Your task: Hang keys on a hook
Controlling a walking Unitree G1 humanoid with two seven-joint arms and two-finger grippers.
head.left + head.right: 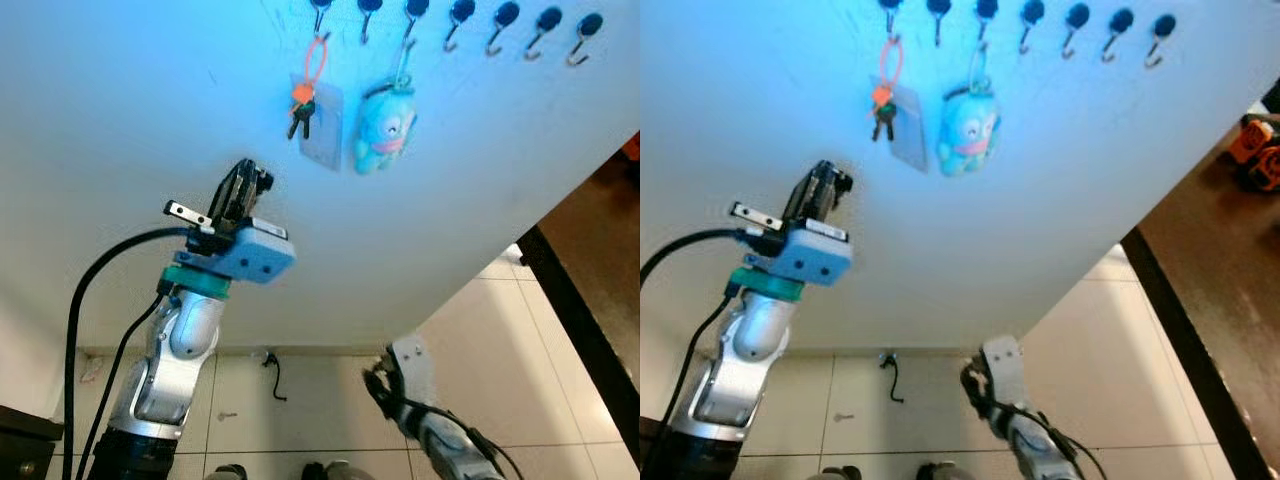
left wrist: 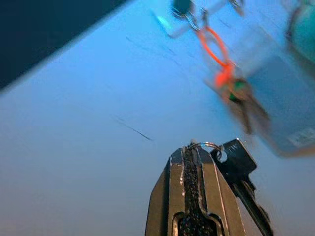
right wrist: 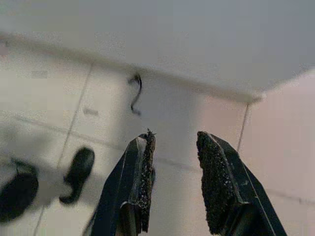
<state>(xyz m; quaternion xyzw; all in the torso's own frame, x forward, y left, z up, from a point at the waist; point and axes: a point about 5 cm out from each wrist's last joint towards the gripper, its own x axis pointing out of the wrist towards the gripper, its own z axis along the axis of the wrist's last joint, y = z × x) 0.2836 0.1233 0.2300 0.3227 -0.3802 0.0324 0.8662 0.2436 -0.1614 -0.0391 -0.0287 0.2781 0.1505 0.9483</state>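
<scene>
My left gripper (image 1: 247, 183) is raised against the white wall (image 1: 120, 120), below and left of a row of black hooks (image 1: 460, 22). It is shut on a metal key ring (image 2: 204, 145), with a black key (image 2: 239, 158) dangling beside the fingers. The leftmost hook (image 1: 320, 14) in view carries an orange loop with keys (image 1: 304, 100). A blue plush keychain (image 1: 385, 125) hangs two hooks to the right. Several hooks further right are bare. My right gripper (image 3: 174, 140) hangs low over the floor, open with nothing in it.
A pale rectangular card (image 1: 326, 140) hangs behind the orange-loop keys. A dark counter edge (image 1: 585, 325) runs along the right, with an orange object (image 1: 1255, 148) on it. Below are pale floor tiles with a black cable (image 1: 274, 376) by the skirting.
</scene>
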